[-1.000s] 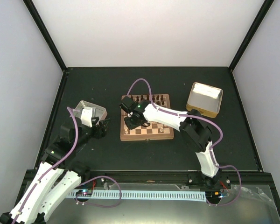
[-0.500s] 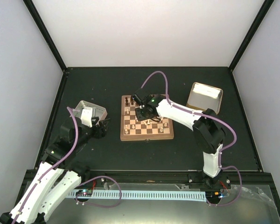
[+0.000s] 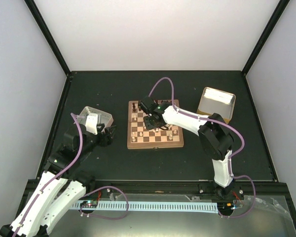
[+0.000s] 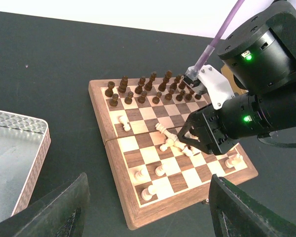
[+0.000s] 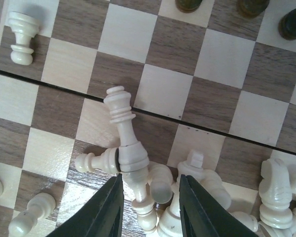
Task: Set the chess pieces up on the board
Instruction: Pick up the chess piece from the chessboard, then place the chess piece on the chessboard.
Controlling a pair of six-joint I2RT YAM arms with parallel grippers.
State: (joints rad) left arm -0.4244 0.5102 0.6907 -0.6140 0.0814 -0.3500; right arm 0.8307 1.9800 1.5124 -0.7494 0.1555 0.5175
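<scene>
The board [image 3: 155, 145] lies mid-table, with dark pieces [image 4: 143, 89] standing along its far rows. Several pale chess pieces [image 4: 175, 143] lie toppled in a heap near its middle, and a few more stand at its left and near squares. My right gripper [image 3: 152, 120] hangs right over that heap. In the right wrist view its jaws [image 5: 151, 177] are open and straddle the lying pieces, with a tall one [image 5: 122, 128] pointing away between them. A lone pawn [image 5: 22, 37] lies at upper left. My left gripper [image 4: 149, 177] is open and empty, left of the board.
A shallow metal tray [image 3: 93, 114] sits by my left gripper, its rim [image 4: 19, 148] at the left of the left wrist view. A second tray [image 3: 216, 104] stands right of the board. Pale walls edge the table.
My right arm has swung from the board's left side to its middle and come down over the heap of pale pieces, its jaws widening a little. The left arm has not moved.
</scene>
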